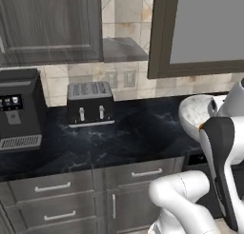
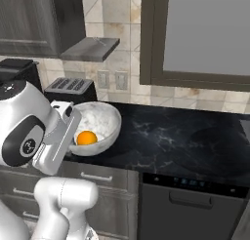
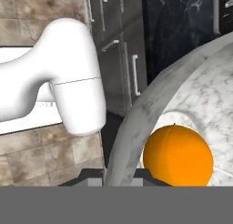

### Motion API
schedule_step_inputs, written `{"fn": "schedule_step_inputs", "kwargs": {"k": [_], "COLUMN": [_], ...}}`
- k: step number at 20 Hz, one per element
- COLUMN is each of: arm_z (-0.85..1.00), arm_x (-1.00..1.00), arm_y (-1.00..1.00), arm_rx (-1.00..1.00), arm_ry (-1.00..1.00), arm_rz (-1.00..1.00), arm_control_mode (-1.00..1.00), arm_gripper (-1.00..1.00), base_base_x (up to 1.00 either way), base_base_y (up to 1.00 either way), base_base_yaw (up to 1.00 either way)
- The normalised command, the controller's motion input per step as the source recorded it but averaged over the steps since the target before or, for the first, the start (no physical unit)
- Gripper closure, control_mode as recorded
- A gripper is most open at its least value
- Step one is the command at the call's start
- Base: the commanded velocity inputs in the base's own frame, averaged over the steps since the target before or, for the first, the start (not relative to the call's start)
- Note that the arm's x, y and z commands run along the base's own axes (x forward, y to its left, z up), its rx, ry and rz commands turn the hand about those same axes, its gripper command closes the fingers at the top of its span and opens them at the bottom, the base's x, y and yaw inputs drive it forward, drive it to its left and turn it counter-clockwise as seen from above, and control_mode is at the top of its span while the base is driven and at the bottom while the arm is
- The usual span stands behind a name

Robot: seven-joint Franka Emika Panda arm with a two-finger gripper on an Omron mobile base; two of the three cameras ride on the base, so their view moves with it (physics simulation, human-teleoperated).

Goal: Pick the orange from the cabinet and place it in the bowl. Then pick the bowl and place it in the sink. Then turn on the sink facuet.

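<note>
The white marbled bowl [image 1: 193, 115] [image 2: 105, 119] is held up above the dark counter, and the orange [image 2: 86, 137] [image 3: 178, 155] lies inside it. In the hand view my gripper [image 3: 119, 175] straddles the bowl's near rim [image 3: 136, 123], one tip on each side, pressed against it. The arm's wrist covers the gripper in the left base view. Above, a brown-framed window [image 1: 205, 33] [image 2: 205, 34] with a pale grey pane is in the wall beside the grey shelf [image 1: 124, 50] [image 2: 90, 49]. The sink's edge just shows at the right of the right base view; the faucet is out of view.
A toaster [image 1: 90, 102] [image 2: 71, 88] stands against the tiled wall, a black coffee machine [image 1: 19, 114] to its left. Bare dark counter [image 2: 215, 141] lies right of the bowl above a dark dishwasher front [image 2: 190, 205]. Grey drawers [image 1: 52, 188] run below the counter.
</note>
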Motion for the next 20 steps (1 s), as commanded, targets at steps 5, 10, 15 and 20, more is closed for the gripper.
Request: {"fn": "schedule_step_inputs", "kwargs": {"k": [5, 10, 15, 20], "arm_z": [0.00, 0.00, 0.00, 0.00], "arm_x": [0.00, 0.00, 0.00, 0.00], "arm_y": [0.00, 0.00, 0.00, 0.00], "arm_rx": [0.00, 0.00, 0.00, 0.00], "arm_ry": [0.00, 0.00, 0.00, 0.00], "arm_rz": [0.00, 0.00, 0.00, 0.00], "arm_control_mode": [1.00, 1.00, 1.00, 1.00], "arm_gripper": [1.00, 1.00, 1.00, 1.00], "base_base_x": [-0.06, 0.00, 0.00, 0.00], "base_base_y": [-0.96, -1.00, -1.00, -1.00], "base_base_yaw": [0.00, 0.00, 0.00, 0.00]}}
